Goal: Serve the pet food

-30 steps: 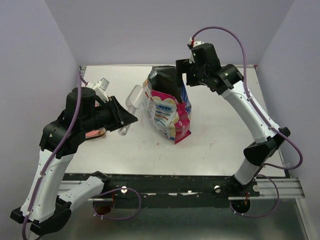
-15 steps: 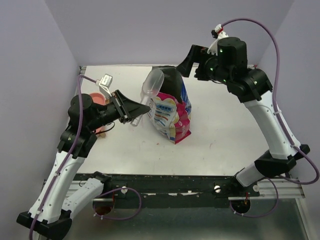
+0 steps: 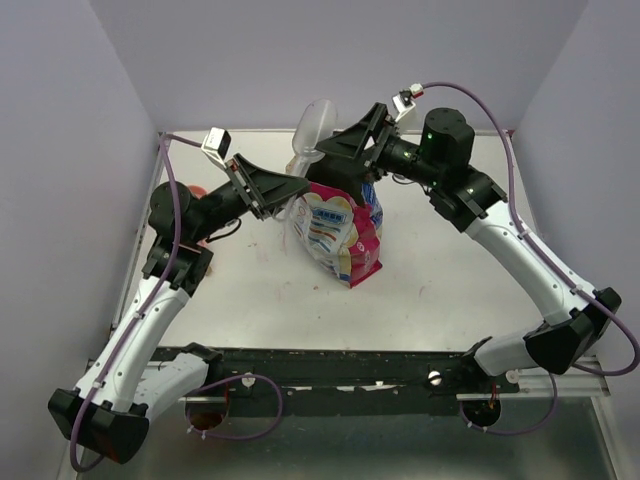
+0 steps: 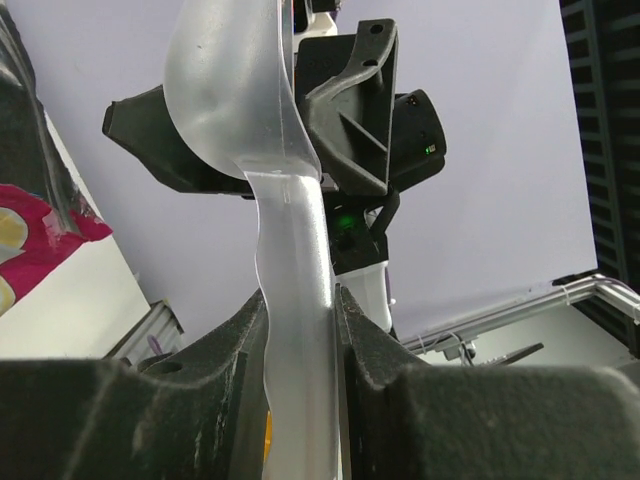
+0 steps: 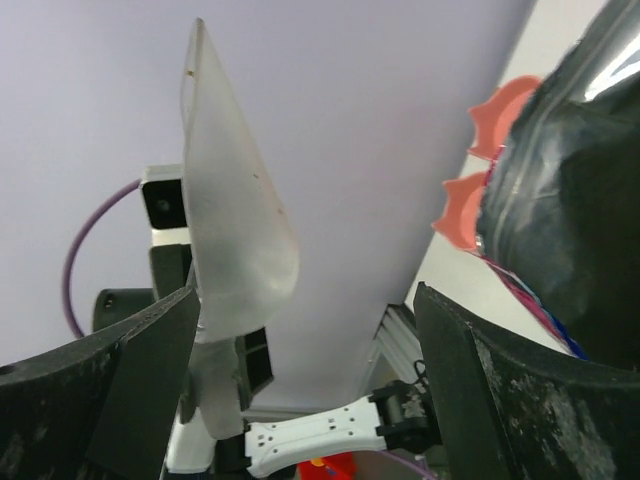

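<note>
Left gripper (image 4: 300, 325): partly closed, clamped on the handle of a clear scoop (image 4: 235, 90), whose bowl stood raised beyond the fingertips. Right gripper (image 5: 305, 300): spread wide and held nothing (the scoop's bowl showed between its fingers; contact could not be told). Bag (image 3: 335, 230): stood upright on the table (image 3: 440, 270), just below both grippers. Pet food: could not be made out in scoop or bag mouth.

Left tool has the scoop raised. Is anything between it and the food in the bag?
Yes. The right tool, jaws open, hangs at the mouth of the bag, right beside the scoop held by the left tool, and likely crowds the way down. The kibble itself is not visible.
</note>
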Robot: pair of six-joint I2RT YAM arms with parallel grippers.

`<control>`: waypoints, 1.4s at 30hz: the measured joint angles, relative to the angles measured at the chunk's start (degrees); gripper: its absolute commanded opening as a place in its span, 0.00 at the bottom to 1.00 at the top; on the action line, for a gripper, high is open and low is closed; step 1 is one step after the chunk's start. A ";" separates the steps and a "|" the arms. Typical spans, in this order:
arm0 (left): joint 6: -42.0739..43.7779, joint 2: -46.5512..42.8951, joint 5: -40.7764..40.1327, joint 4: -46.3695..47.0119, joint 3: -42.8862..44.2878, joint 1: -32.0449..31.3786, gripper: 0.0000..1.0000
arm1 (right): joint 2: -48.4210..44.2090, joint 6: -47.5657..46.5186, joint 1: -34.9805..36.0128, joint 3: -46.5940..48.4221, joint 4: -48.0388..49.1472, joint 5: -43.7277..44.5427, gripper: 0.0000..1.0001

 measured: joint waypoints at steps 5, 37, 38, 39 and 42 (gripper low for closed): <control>-1.07 0.79 0.02 2.08 0.00 -0.07 0.00 | 0.44 2.75 0.00 -0.24 5.79 -3.06 0.80; 40.89 10.64 -22.99 -53.62 36.61 -14.01 0.74 | 8.68 0.33 0.00 19.21 -19.50 4.44 0.00; 44.13 12.20 -27.61 -57.13 40.65 -17.16 0.75 | 9.01 0.33 0.00 20.26 -21.14 5.03 0.00; 47.10 13.07 -29.94 -58.88 42.88 -18.86 0.75 | 9.35 0.35 0.00 21.00 -22.64 5.51 0.00; 55.04 17.62 -43.41 -67.21 51.91 -26.36 0.73 | 10.49 0.52 0.00 22.21 -26.84 7.10 0.00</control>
